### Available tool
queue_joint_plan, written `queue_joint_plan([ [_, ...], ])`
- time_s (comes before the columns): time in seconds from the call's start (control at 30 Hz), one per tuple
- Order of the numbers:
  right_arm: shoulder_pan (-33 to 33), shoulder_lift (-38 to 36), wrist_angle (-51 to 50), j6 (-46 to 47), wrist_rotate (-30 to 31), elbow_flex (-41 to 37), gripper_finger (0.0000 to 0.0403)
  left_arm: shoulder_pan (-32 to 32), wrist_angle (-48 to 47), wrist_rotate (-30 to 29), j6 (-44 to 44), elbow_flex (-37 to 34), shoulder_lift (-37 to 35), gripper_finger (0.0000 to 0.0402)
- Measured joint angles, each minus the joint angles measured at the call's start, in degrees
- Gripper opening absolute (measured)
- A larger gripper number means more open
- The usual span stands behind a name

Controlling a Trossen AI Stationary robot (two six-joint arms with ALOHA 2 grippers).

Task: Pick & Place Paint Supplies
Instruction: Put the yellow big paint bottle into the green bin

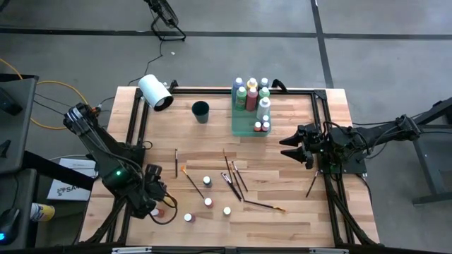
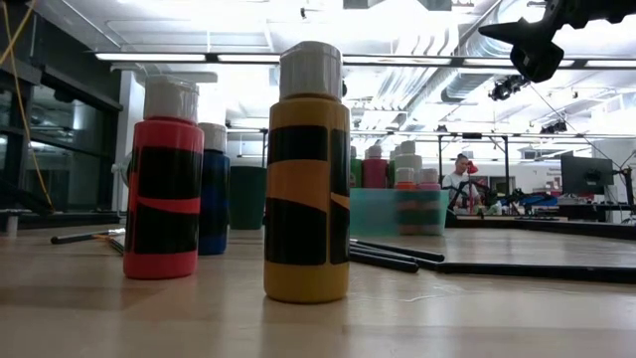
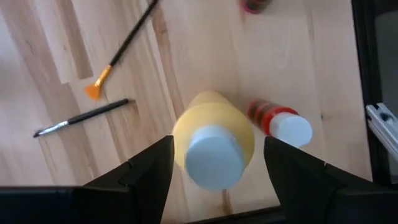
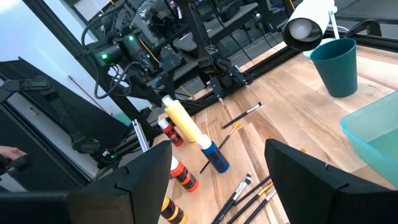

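A yellow paint bottle (image 3: 211, 124) with a white cap (image 3: 214, 158) stands near the table's front left. My left gripper (image 3: 217, 142) is open and points down over it, one finger on each side of its top, with a gap showing. In the high view the left gripper (image 1: 154, 201) hides the bottle. A red bottle (image 3: 277, 121) stands right beside the yellow one. More bottles (image 1: 208, 202) and dark-handled brushes (image 1: 233, 176) are spread over the middle of the table. Several bottles (image 1: 251, 95) stand in the green tray (image 1: 244, 125). My right gripper (image 1: 288, 147) waits open at the right, held level.
A white lamp head is at the far left and a dark cup (image 1: 200, 111) stands next to the tray. Black frame rails (image 1: 138, 123) run along the table's edges, one close to the yellow bottle (image 3: 376, 62). Striped bottles (image 2: 308, 169) stand near the front edge.
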Motion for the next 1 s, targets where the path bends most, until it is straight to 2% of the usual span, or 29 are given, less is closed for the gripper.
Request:
queue_joint_plan([
  [0.33, -0.01, 0.01, -0.01, -0.17, 0.0, 0.0, 0.0252, 0.0, -0.41, -1.2, -2.4, 0.01, -0.04, 0.0236],
  [0.7, 0.01, 0.01, -0.02, -0.39, 0.0, 0.0, 0.0252, 0.0, 0.69, -0.96, -2.57, 0.02, -0.04, 0.0155],
  [1.0, 0.0, 0.01, -0.02, -0.39, 0.0, 0.0, 0.0252, 0.0, 0.67, 0.96, -2.46, 0.04, 0.0, 0.0133],
])
